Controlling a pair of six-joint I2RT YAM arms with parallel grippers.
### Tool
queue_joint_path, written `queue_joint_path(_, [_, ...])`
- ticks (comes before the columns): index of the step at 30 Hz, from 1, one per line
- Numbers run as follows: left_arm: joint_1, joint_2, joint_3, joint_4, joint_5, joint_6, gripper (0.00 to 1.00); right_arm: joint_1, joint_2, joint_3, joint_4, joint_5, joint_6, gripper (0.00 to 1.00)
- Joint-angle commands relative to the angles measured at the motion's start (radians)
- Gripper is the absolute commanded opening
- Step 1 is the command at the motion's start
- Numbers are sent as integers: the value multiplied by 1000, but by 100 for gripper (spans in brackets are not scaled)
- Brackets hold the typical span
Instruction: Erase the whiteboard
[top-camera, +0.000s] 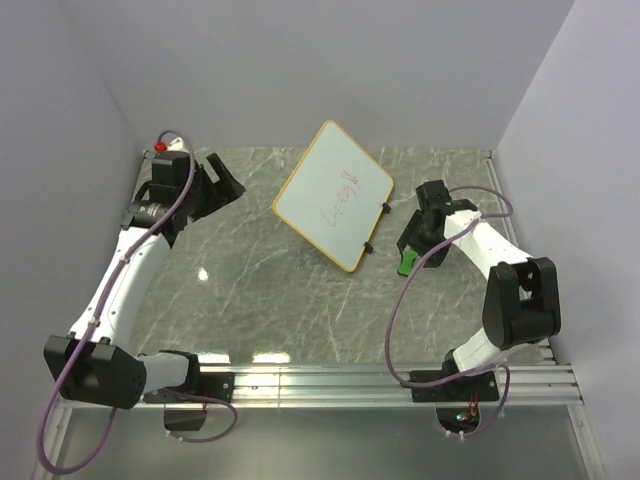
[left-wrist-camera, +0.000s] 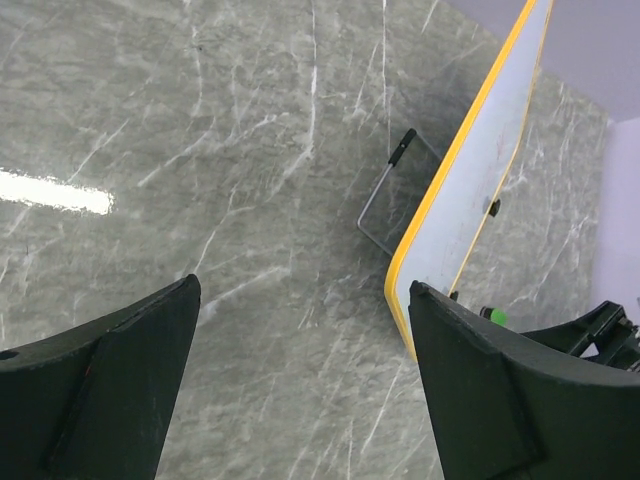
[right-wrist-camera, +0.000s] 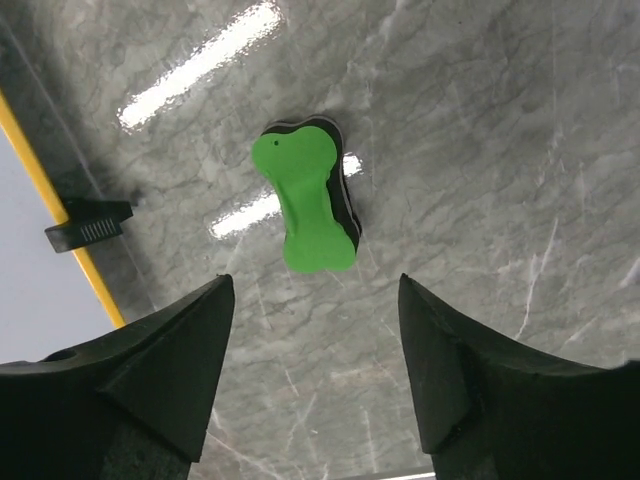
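Note:
The whiteboard (top-camera: 332, 194) with its yellow rim stands tilted on a wire stand at the table's middle, red scribbles on its face. Its rim (left-wrist-camera: 452, 160) also shows in the left wrist view and its edge (right-wrist-camera: 40, 190) in the right wrist view. A green eraser (right-wrist-camera: 305, 200) lies on the marble just ahead of my right gripper (right-wrist-camera: 315, 290), which is open and empty. In the top view the eraser (top-camera: 405, 264) peeks out below that gripper (top-camera: 420, 235). My left gripper (top-camera: 222, 178) hangs open at the far left, apart from the board.
Grey marble tabletop (top-camera: 250, 280) with walls on three sides. The board's wire stand (left-wrist-camera: 385, 190) and black clips (right-wrist-camera: 88, 232) stick out from its edges. An aluminium rail (top-camera: 330, 380) runs along the near edge by the arm bases.

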Motion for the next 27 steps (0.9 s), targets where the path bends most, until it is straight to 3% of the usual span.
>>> queue_joint_path(1, [-21,20,49,21,0,46,91,2,12,4,45,27,-22,73])
queue_joint_path(6, [-24,31,10,54,31,46,91,2,100,52,48,33,-57,65])
queue_joint_path(13, [-24,57,32,54,0,57,91,5,228,85,77,19,-73,62])
queue_joint_path(19, [-24,95,64,71,9,60,91,3,288,131,74,41,-103,38])
queue_joint_path(22, [-24,127,104,90,14,83,91,3,301,122,71,35,-110,17])
queue_joint_path(23, [-24,140,117,99,20,90,92,5,298,116,71,30,-110,4])
queue_joint_path(27, [-24,270,223,137,127,155,92,8,249,75,68,6,-114,0])
